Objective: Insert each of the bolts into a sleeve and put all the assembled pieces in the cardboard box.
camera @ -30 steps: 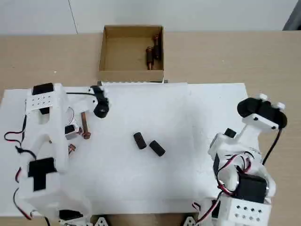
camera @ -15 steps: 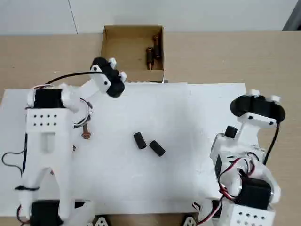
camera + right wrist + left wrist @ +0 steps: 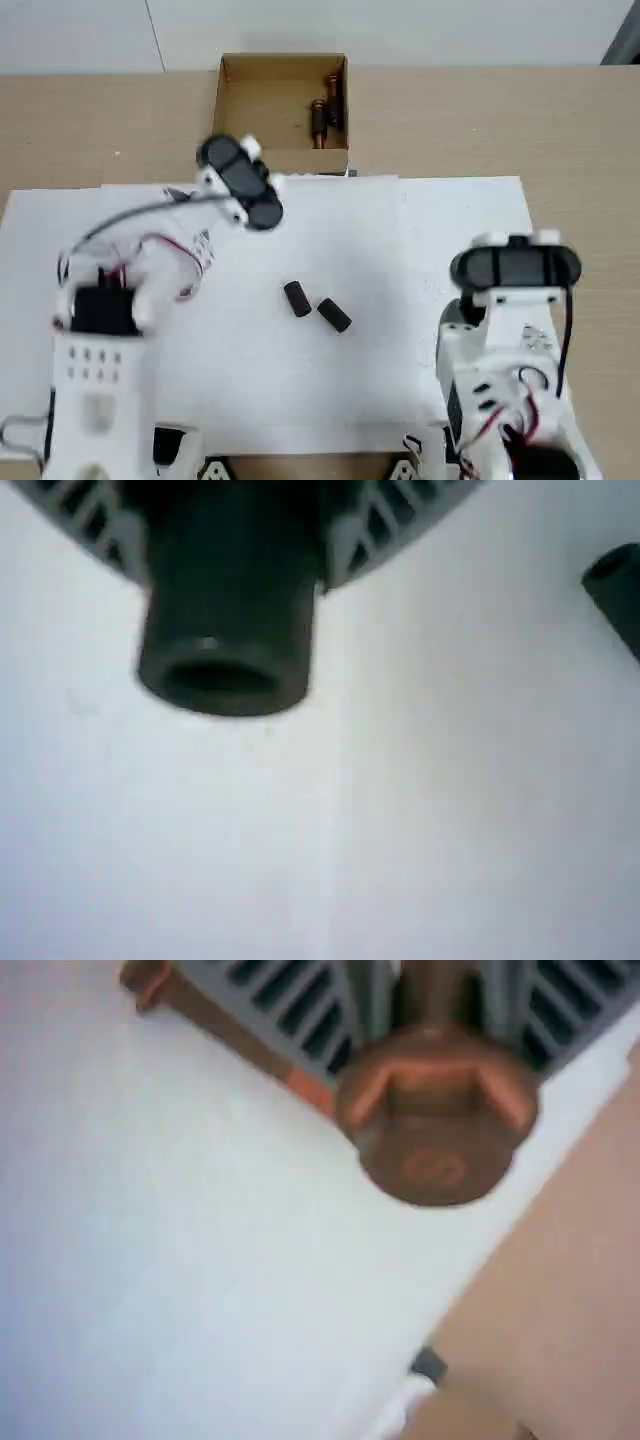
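Presently the left gripper (image 3: pixel 435 1000) is clamped on a copper-coloured flange bolt (image 3: pixel 437 1125), with the ribbed jaws closed across the shank. The hex head sits free and faces the wrist camera. The bolt's long axis runs back between the jaws.

The right gripper (image 3: pixel 235 520) is clenched on a black sleeve (image 3: pixel 225 630). Its open bore is presented outward and its axis likewise follows the jaws.

**Handling, as judged:**
- Both parts look small, rigid and light.
- The bolt is smooth metal and is best held on the shank, leaving the head or tip exposed.
- The sleeve is round and liable to roll, so it is best gripped across its body with the bore left open.

**Positions relative to the cardboard box (image 3: pixel 265 115):**
- The left arm's wrist hangs just outside the box's near wall.
- The right arm stands well apart from the box.
- Two loose sleeves (image 3: pixel 295 298) (image 3: pixel 334 315) lie on their sides on the white mat (image 3: pixel 400 380). They are between the arms, near each other and apart from the box, with their long axes slanted alike.
- Assembled pieces (image 3: pixel 325 110) rest inside the box against one side wall.
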Action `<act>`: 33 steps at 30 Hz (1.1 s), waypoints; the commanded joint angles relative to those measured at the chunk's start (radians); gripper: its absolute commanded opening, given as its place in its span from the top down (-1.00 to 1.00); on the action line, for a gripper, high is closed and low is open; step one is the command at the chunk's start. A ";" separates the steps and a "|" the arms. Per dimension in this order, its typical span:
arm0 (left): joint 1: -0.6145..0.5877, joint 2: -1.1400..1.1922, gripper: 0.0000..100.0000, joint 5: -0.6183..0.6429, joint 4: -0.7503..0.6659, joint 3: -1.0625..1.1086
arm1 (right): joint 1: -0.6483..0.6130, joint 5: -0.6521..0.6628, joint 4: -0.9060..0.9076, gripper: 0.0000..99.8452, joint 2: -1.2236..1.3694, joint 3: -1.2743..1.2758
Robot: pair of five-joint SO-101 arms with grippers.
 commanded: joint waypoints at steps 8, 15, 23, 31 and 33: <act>0.031 -0.557 0.99 0.446 -0.338 0.461 | -0.042 0.006 -0.217 0.99 -0.104 0.232; 0.038 -0.783 0.99 0.732 -0.410 0.630 | -0.073 0.002 -0.417 0.99 -0.104 0.387; 0.132 -0.959 0.99 0.964 -0.411 0.737 | -0.239 -0.034 -0.657 0.99 -0.104 0.571; 0.213 -0.953 0.99 1.241 -0.545 0.786 | -0.423 -0.028 -0.782 0.99 -0.104 0.681; 0.213 -0.953 0.99 1.278 -0.597 0.816 | -0.472 -0.028 -0.788 0.99 -0.104 0.684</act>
